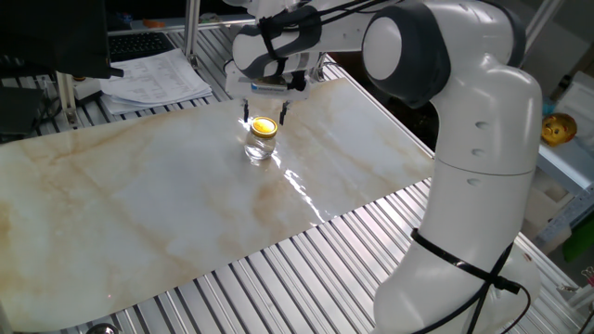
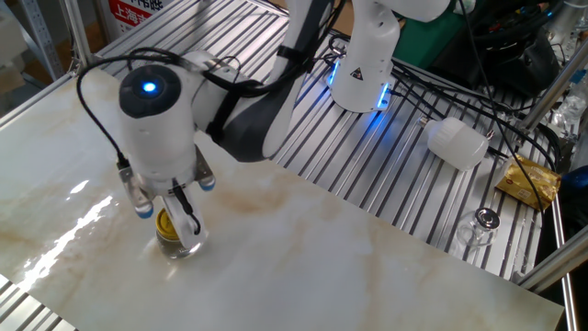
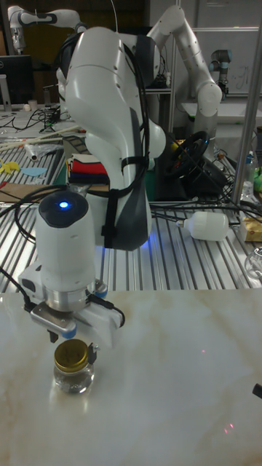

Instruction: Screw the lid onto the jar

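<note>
The clear glass jar [image 1: 261, 148] stands upright on the marble board [image 1: 139, 204], with the gold lid [image 1: 264, 125] sitting on its mouth. My gripper [image 1: 264, 115] hangs straight over it, open, one finger on each side of the lid and apart from it. In the other fixed view the hand [image 2: 175, 204] covers part of the lid [image 2: 167, 221] and the jar [image 2: 176, 245]. The tall fixed view shows the lid [image 3: 71, 352] on the jar [image 3: 73, 378] with the gripper [image 3: 73, 342] just above, its fingertips [image 3: 93, 351] near the lid's rim.
Papers [image 1: 153, 79] lie behind the board on the left. A gold round object [image 1: 559, 130] sits on the side shelf. On the slatted table lie a white light bulb [image 2: 457, 142], a small glass [image 2: 485, 221] and a gold packet [image 2: 528, 179]. The arm's base [image 1: 464, 232] stands on the right.
</note>
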Tool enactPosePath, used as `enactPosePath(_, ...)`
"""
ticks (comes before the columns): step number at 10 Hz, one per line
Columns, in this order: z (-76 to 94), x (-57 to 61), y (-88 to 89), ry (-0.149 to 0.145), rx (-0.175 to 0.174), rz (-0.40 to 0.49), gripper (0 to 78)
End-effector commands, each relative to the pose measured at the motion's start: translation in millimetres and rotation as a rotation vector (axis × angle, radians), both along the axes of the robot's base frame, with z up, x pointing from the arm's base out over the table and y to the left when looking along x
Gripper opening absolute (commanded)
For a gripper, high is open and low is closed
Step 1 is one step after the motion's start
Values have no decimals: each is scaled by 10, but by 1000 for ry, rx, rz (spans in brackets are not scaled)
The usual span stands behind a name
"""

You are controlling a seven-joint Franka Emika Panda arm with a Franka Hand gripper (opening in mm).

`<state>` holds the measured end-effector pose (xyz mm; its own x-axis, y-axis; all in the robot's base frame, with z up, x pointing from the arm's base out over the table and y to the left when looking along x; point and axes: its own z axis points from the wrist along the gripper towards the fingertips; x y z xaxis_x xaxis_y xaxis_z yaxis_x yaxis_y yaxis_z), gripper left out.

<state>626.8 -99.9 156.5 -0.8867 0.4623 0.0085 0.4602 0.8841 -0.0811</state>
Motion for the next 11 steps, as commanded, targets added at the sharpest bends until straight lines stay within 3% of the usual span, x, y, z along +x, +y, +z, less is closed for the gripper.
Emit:
enactPosePath(1, -89, 59, -23, 6, -1, 31, 774)
enactPosePath(11, -164, 79, -53, 18, -6, 74, 774)
